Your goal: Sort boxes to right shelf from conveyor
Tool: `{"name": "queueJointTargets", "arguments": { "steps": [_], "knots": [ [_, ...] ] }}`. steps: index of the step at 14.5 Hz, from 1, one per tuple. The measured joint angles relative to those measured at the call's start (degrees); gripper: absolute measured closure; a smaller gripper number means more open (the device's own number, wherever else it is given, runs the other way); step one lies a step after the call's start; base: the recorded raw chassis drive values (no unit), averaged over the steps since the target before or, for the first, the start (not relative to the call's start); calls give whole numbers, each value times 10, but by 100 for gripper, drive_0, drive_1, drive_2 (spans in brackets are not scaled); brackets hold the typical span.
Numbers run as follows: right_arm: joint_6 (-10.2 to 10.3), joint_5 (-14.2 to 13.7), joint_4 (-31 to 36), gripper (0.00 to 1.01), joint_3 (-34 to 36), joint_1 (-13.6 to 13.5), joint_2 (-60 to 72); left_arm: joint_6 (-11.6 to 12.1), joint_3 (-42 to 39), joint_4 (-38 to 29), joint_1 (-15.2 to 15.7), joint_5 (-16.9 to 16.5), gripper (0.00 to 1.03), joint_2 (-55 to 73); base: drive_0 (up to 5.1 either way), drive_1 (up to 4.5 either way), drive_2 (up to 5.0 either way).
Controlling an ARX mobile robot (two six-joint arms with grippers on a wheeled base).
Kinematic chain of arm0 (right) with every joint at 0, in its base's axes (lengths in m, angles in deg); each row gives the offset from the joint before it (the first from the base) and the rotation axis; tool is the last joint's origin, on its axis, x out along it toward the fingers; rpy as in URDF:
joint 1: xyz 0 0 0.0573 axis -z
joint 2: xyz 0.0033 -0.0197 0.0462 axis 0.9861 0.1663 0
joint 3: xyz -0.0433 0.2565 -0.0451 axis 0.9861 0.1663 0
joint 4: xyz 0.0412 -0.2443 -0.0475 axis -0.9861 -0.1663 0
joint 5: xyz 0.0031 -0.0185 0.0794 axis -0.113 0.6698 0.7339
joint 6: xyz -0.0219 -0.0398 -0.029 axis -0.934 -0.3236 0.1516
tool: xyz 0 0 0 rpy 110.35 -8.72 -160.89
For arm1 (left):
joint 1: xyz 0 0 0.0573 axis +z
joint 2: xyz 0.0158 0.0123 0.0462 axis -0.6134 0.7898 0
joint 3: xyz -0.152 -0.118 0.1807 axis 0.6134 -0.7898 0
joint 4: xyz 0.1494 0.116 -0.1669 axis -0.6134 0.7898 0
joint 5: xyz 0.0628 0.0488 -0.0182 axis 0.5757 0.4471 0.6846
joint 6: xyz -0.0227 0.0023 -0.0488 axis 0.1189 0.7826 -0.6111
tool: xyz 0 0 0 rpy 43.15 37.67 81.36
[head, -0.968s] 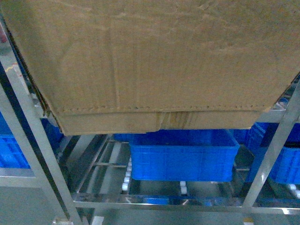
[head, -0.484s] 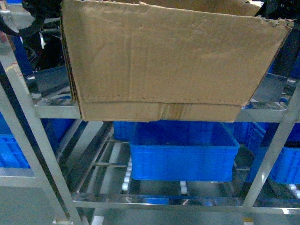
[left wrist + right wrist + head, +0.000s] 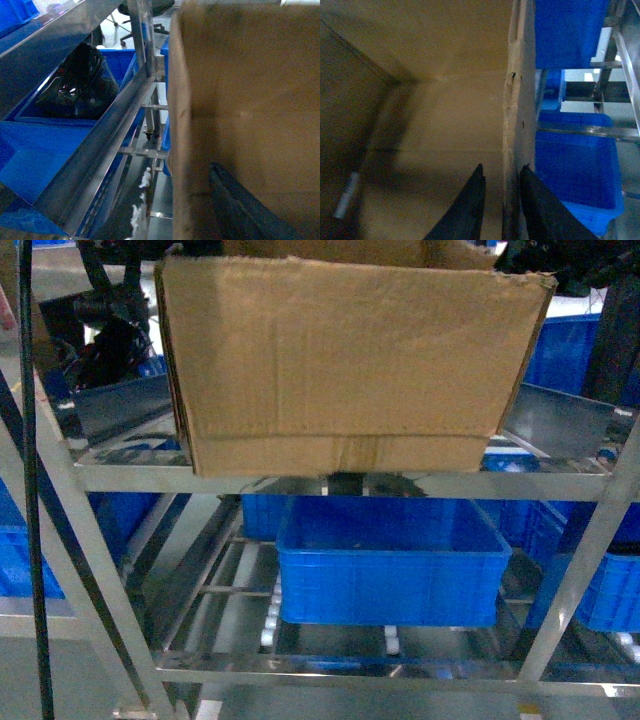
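The box (image 3: 340, 360) is a large brown carton with a ragged top, its base at the front rail of the right shelf's (image 3: 130, 478) upper tier. The right gripper (image 3: 502, 172) straddles the box's side wall (image 3: 516, 100), one finger inside and one outside, shut on it. In the left wrist view a single dark finger (image 3: 240, 210) lies flat against the box (image 3: 250, 100); its partner is hidden. Both dark arms show beside the box's top corners, the left arm (image 3: 110, 330) and the right arm (image 3: 560, 265). The conveyor is out of view.
A blue crate (image 3: 390, 560) sits on the roller rails of the lower tier, right under the box. More blue crates (image 3: 600, 580) stand on either side. Slanted steel posts (image 3: 70, 520) flank the bay. A blue crate (image 3: 75, 100) left of the box holds something black.
The box has moved away from the head camera and onto the upper tier's front; a second ago it filled the top of the view. Both arms now show beside it.
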Motion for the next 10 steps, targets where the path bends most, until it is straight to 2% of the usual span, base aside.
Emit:
{"name": "queueJointTargets", "arguments": {
  "steps": [1,3,4,5,6,7,8,9,10],
  "knots": [
    [4,4,7,63,-4,-7,0,0,0,-3,-3,3,53,0,0,0,0],
    [6,6,9,37,-2,-7,0,1,-1,-14,-4,1,28,0,0,0,0],
    [-2,6,49,26,14,-11,-5,14,-22,-56,-7,18,17,-7,0,0,0],
    [-29,0,119,14,57,-14,-21,47,-61,-110,-12,41,5,-26,0,0,0],
    [-70,-12,205,1,104,-19,-38,88,-95,-170,-16,57,5,-45,0,0,0],
    [-111,-14,282,4,143,-26,-52,127,-123,-228,-19,65,5,-66,0,0,0],
    [-137,-11,335,3,175,-30,-66,162,-153,-283,-21,73,5,-89,0,0,0],
    [-155,-9,390,3,201,-33,-74,188,-180,-336,-23,78,5,-107,0,0,0],
    [-169,-9,435,3,226,-32,-84,202,-202,-342,-22,83,5,-129,0,0,0]
  ]
}}
